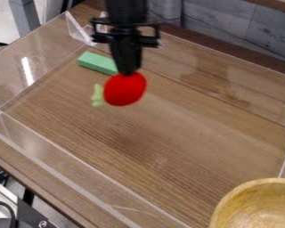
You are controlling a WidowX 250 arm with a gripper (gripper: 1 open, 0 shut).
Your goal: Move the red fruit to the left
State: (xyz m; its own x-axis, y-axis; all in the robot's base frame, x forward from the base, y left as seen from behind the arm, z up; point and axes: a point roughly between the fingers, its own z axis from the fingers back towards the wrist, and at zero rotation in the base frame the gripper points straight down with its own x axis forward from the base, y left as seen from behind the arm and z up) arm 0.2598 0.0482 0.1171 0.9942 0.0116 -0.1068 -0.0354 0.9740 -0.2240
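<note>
Here, in the camera view, the red fruit (pixel 126 90) appears lifted clear of the wooden surface (pixel 169 134). It is held over the far left part of that surface, just in front of the green block (pixel 93 61). The gripper (pixel 126 75) is closed on the fruit's top and is pointed almost straight down. The light-green stem (pixel 97 96) is turned toward the left edge, and nothing else is touched by the tool. The carry is judged well along. It is best finished by lowering the fruit gently onto bare wood, short of the block and the clear wall (pixel 26 71). The grip should be released only once the fruit is resting, so that it cannot roll.
</note>
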